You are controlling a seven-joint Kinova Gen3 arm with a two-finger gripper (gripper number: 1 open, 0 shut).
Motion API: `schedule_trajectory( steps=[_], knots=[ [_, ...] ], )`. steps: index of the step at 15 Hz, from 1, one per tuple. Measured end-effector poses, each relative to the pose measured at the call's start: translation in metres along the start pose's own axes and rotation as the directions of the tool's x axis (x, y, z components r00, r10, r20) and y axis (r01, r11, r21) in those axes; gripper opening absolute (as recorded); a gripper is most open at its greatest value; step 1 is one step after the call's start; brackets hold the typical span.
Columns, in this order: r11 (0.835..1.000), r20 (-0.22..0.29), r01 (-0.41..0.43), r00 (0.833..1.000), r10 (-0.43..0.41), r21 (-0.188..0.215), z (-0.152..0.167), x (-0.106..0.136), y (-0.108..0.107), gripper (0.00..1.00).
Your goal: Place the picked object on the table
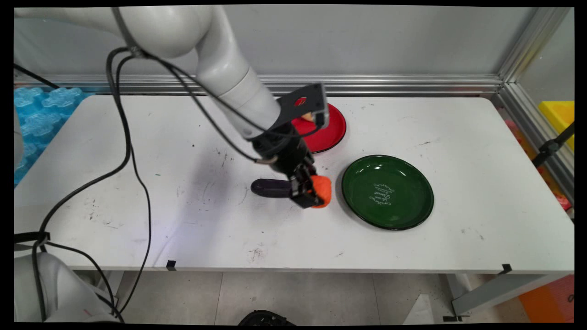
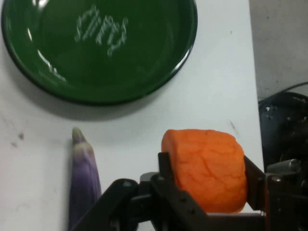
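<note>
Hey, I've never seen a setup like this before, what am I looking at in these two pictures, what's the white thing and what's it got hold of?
The white thing is a robot arm working over a white table. At its end sits a black two-finger gripper, the part that grasps things.

The wider picture comes from a fixed camera looking down across the table. The close-up comes from a camera on the hand itself, looking along the gripper, so its directions do not match the table's.

The gripper is shut on an orange block that looks soft, like foam or sponge; in the wide picture it is low over the table.

On the table lie a green plate, empty, just beside the gripper, a red plate farther back, partly hidden by the arm, and a purple eggplant-like object next to the gripper.
</note>
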Motion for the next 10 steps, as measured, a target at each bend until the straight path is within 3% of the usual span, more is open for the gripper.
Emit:
schedule_trajectory(
  steps=[10],
  knots=[
    [0.999, 0.046, 0.045, 0.998, -0.046, 0.022, 0.055, -0.044, -0.002, 0.0]
  ],
)
